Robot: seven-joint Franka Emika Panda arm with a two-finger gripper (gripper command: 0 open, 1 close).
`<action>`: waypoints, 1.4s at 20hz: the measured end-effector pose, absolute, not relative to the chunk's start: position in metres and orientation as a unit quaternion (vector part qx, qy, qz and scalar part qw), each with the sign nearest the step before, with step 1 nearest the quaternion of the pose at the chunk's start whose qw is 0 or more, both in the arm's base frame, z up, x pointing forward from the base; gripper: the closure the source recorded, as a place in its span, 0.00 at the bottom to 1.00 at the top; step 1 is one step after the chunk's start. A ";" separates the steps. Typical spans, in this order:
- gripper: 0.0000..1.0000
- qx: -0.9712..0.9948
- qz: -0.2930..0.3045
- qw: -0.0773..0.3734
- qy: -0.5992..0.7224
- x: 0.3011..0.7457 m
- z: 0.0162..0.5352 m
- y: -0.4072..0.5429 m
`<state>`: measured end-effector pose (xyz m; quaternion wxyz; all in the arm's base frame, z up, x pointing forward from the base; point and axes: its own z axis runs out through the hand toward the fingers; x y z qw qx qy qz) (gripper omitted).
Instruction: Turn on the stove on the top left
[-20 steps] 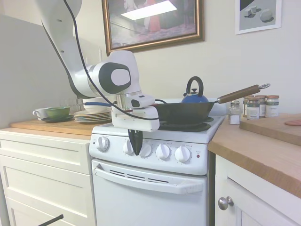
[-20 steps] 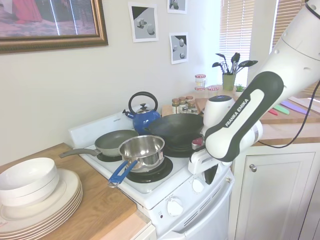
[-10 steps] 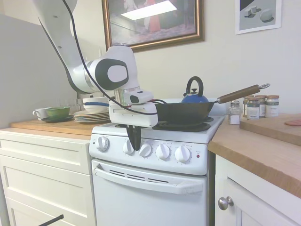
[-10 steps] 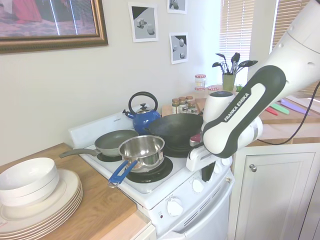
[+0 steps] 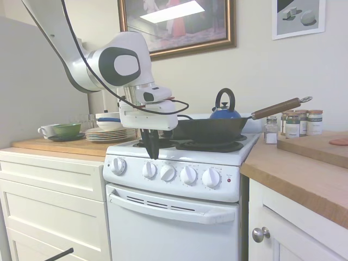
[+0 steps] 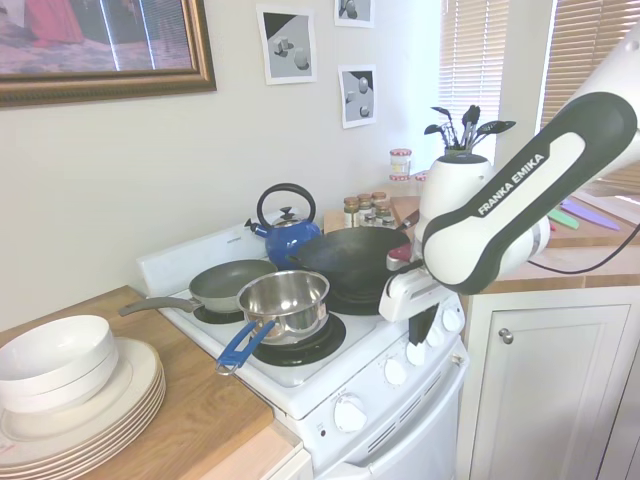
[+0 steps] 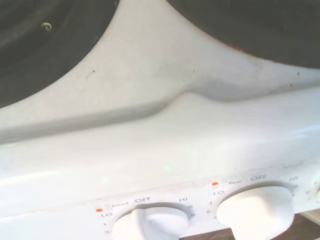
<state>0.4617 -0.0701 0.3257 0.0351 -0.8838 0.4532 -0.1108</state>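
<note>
The white stove [image 5: 179,217] stands between wooden counters, with a row of round white knobs [image 5: 168,173] on its front panel and the oven door handle [image 5: 171,209] below. My gripper [image 5: 150,154] hangs fingers down, shut on nothing, at the panel's top edge, just above the second knob from the left [image 5: 149,169]. In the second exterior view the gripper [image 6: 425,335] sits in front of the knobs [image 6: 396,372]. The wrist view shows two knobs [image 7: 150,225] [image 7: 255,210], labelled Front and Rear, both marked OFF.
A black wok [image 5: 212,129] with a wooden handle, a blue kettle [image 5: 225,111], a steel saucepan [image 6: 285,300] and a grey frying pan [image 6: 225,283] sit on the burners. Stacked plates [image 6: 90,405] with a bowl are on one counter, spice jars [image 5: 296,124] on the other.
The gripper has risen from in front of the second and third knobs to the panel's top edge and shifted slightly toward the plates' side. The knobs look unmoved.
</note>
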 end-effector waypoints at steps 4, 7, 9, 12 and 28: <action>0.00 -0.885 -0.109 0.034 0.451 0.461 0.328 -0.068; 0.00 -0.887 -0.106 0.034 0.448 0.461 0.327 -0.064; 0.00 -0.888 -0.105 0.033 0.446 0.461 0.327 -0.062; 0.00 -0.889 -0.105 0.033 0.445 0.461 0.327 -0.061; 0.00 -0.898 -0.101 0.023 0.427 0.460 0.325 -0.053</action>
